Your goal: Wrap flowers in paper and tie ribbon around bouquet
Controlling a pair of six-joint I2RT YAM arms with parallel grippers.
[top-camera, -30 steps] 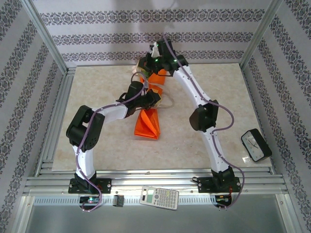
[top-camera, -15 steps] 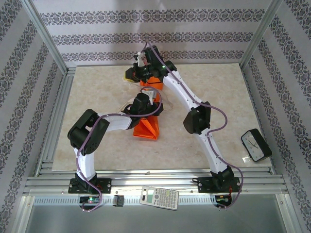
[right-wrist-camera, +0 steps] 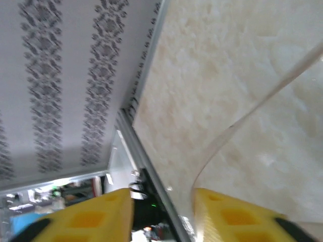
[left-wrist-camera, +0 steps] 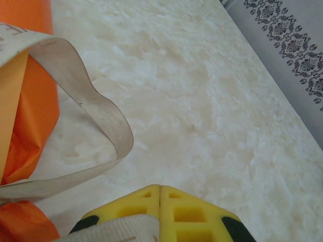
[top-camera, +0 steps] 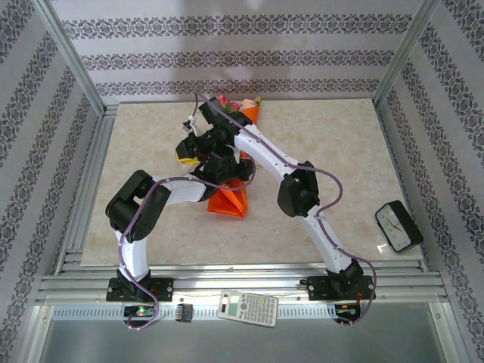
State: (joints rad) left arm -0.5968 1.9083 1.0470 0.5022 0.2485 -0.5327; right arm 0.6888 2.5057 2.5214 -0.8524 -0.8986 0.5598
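The bouquet [top-camera: 229, 198] lies mid-table as an orange paper cone, with the flowers [top-camera: 236, 106] showing at its far, wide end. My left gripper [top-camera: 227, 162] sits over the cone's middle. In the left wrist view its yellow fingers [left-wrist-camera: 160, 189] are shut, with the flat beige ribbon [left-wrist-camera: 101, 108] pinched at their seam and looping back to the orange paper [left-wrist-camera: 30, 101]. My right gripper [top-camera: 187, 151] hovers just left of the cone. In the right wrist view it is open [right-wrist-camera: 164, 214], and a ribbon strand [right-wrist-camera: 237, 123] runs down along the inside of its right finger.
A black clock [top-camera: 398, 225] lies at the table's right edge. A calculator [top-camera: 248, 308] and a small black part [top-camera: 184, 311] rest on the front rail. Aluminium frame rails [right-wrist-camera: 151, 166] border the table on the left, with patterned walls behind.
The right arm has swung from over the bouquet's far end to the left and nearer, uncovering the flower heads. The left gripper barely moved over the cone.
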